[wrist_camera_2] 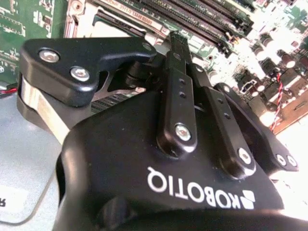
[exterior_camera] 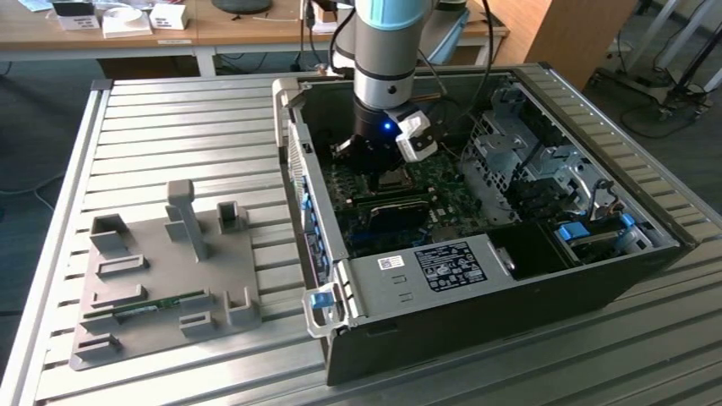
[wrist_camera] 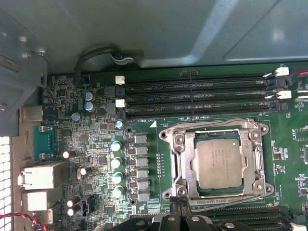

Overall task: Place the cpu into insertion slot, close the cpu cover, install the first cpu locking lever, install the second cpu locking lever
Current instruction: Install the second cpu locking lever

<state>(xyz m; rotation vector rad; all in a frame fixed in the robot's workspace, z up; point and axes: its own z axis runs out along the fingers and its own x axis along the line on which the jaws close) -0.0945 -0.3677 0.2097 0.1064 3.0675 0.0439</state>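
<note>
The cpu [wrist_camera: 219, 162], a dull silver square, lies flat in the insertion slot [wrist_camera: 167, 136] on the green board. The cpu cover [wrist_camera: 179, 155], a shiny metal frame, lies down around it, so the chip shows through its window. A thin wire lever [wrist_camera: 231, 201] runs along the socket edge nearest my fingers. My gripper [wrist_camera: 180, 210] is shut with its tips pressed together right at that edge, and nothing shows between them. In the exterior view my gripper [exterior_camera: 381, 169] reaches down into the open computer case over the socket [exterior_camera: 397, 182]. The black fingers [wrist_camera_2: 177, 45] point at the board.
Long black memory slots [wrist_camera: 192, 96] run beside the socket. Capacitors [wrist_camera: 116, 163] and rear ports [wrist_camera: 41, 175] stand on the other side. In the case sit a power supply [exterior_camera: 445, 262] and a drive cage [exterior_camera: 530, 161]. A grey fixture plate [exterior_camera: 169, 279] lies on the table.
</note>
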